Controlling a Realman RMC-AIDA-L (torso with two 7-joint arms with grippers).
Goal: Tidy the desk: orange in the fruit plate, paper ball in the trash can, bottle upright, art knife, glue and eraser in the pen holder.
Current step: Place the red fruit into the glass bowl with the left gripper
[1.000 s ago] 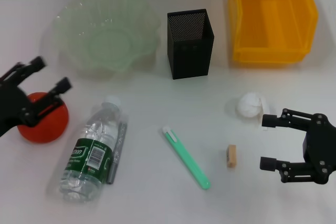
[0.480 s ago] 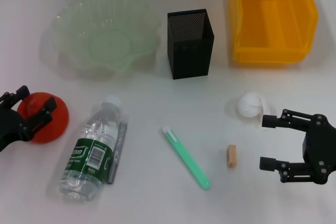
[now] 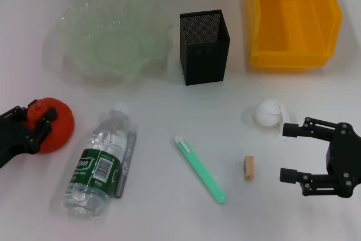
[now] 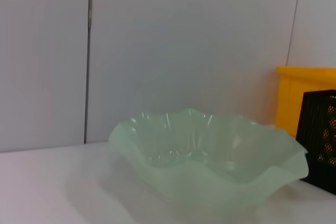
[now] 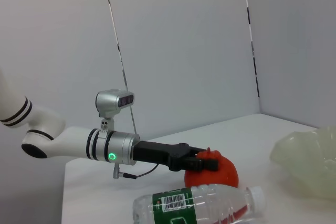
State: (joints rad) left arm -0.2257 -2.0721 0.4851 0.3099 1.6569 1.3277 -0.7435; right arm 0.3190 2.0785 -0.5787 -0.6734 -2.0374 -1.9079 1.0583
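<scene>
Head view, left gripper (image 3: 35,121) fingers clasping orange (image 3: 56,132)

Bare desk lies between orange (image 3: 53,124) and fruit plate (image 3: 73,60); the fallen bottle (image 3: 100,162) flanks the orange's right.

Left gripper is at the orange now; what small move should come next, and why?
Probably close fully and lift. The left gripper has its fingers around the orange, which sits on the table beside the lying bottle. The fruit plate beyond it holds nothing. The right gripper waits open near the paper ball.
</scene>
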